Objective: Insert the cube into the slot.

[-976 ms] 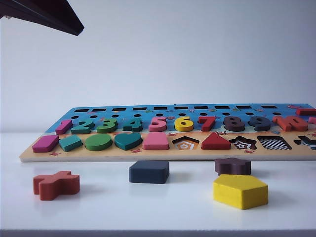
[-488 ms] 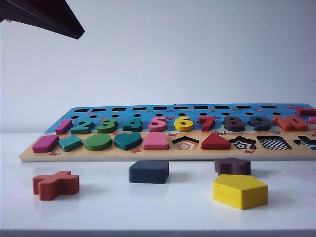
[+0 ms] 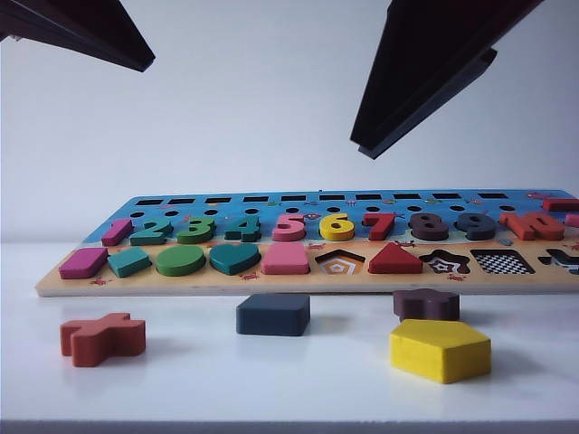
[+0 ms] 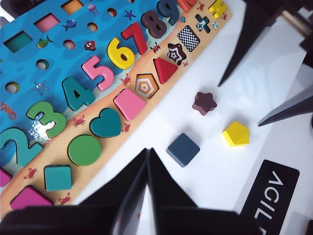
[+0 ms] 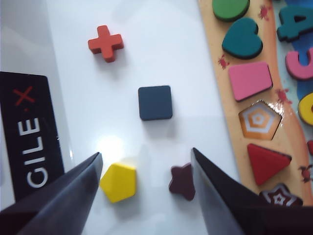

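Now the cube [image 5: 155,103] lies beyond the right gripper's [image 5: 145,164] spread jaws, untouched.

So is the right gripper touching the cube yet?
Apart. In the right wrist view the right gripper is open, with bare table between its fingertips and the cube. The left gripper is shut, also clear of it.

Black grippers with wedge-shaped fingers

Both the left gripper [image 4: 146,161] and the right gripper [image 5: 145,169] carry two flat, matte black fingers tapering to sharp points. Beside the counter, black plates [image 5: 29,132] bear white lettering and a red cross mark.
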